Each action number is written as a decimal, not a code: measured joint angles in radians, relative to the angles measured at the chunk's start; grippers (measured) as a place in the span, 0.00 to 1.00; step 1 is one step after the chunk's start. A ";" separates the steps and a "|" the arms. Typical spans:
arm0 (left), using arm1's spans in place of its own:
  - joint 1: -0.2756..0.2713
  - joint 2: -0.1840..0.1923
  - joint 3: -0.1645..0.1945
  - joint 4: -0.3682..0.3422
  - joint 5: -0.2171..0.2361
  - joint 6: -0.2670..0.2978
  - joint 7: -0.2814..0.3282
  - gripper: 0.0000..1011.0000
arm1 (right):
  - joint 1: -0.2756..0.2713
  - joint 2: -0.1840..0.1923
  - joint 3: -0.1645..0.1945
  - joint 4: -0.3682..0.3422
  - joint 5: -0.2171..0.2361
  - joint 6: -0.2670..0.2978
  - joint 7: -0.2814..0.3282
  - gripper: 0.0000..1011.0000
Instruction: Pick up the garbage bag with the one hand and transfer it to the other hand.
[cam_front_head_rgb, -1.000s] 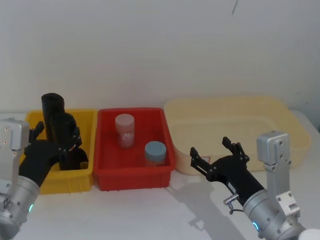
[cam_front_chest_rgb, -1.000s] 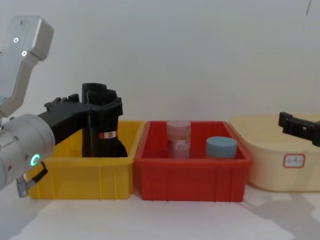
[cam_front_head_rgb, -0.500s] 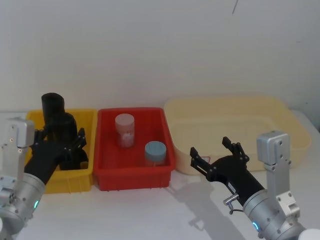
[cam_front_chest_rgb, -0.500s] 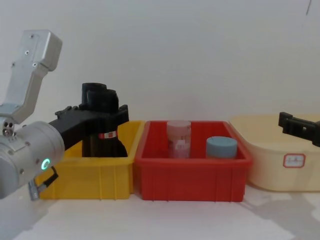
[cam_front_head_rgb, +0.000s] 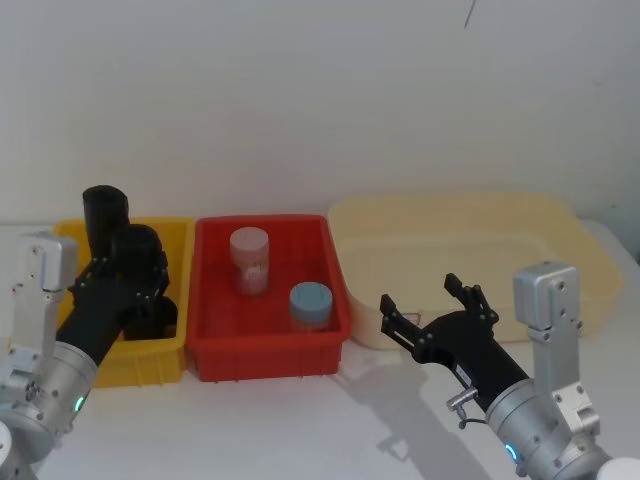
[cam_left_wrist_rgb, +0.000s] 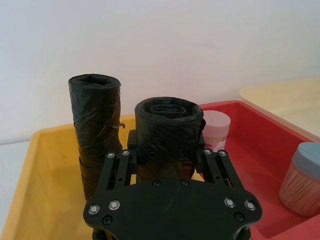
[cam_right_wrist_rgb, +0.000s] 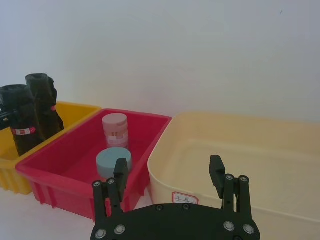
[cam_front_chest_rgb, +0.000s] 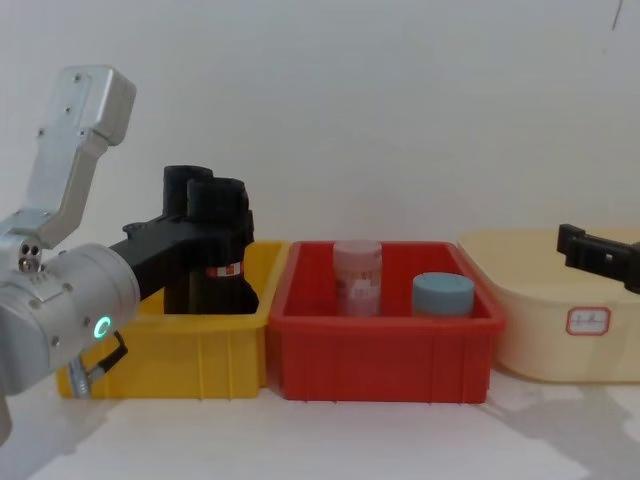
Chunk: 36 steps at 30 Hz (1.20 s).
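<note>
Here, left end effector (cam_front_head_rgb: 128, 278): at the left of the head view, over the yellow bin (cam_front_head_rgb: 150, 365), clenched around the garbage bag (cam_front_head_rgb: 137, 250). In the left wrist view its fingers (cam_left_wrist_rgb: 132, 145) press on opposite sides of the roll.
Garbage bag: a thick black roll standing upright inside the yellow bin. I cannot tell whether its base rests on the bin floor.
Label band (cam_front_chest_rgb: 222, 270): red and white, facing the chest camera on the lower part of the held roll.
Slimmer roll (cam_front_head_rgb: 104, 215): black with a small red label, upright, just behind the garbage bag in the same bin, its top standing higher in the head view.
Left arm (cam_front_chest_rgb: 60, 310): silver-grey, at the lower left of the chest view, with a green ring (cam_front_chest_rgb: 102, 327) glowing.
Right end effector (cam_front_head_rgb: 425, 297): lower right of centre in the head view, released with fingers spread and gripping nothing. It hangs above the bench (cam_front_head_rgb: 300, 420) in front of the cream tub (cam_front_head_rgb: 470, 215), well apart from the garbage bag.
Red bin (cam_front_head_rgb: 270, 355): in the middle of the frame, between the yellow bin and the cream tub.
Contents of the red bin: a pink jar (cam_front_head_rgb: 250, 262) and a blue-lidded jar (cam_front_head_rgb: 310, 305), both upright.
</note>
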<state>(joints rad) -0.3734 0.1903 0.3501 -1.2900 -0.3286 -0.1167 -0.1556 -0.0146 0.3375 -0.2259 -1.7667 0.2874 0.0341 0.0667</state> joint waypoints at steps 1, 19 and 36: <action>0.000 0.000 -0.001 -0.001 0.001 0.000 0.000 0.58 | 0.000 0.000 0.000 0.000 0.000 0.000 0.000 0.99; -0.016 0.037 -0.010 -0.161 0.064 0.075 0.017 0.47 | 0.000 0.000 0.000 0.000 0.000 0.000 0.000 0.99; -0.131 0.043 0.035 -0.227 0.069 0.158 -0.113 0.44 | 0.000 0.000 0.000 0.000 0.000 0.000 0.000 0.99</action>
<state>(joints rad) -0.5040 0.2334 0.3852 -1.5172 -0.2591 0.0409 -0.2682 -0.0146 0.3375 -0.2258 -1.7667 0.2874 0.0341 0.0667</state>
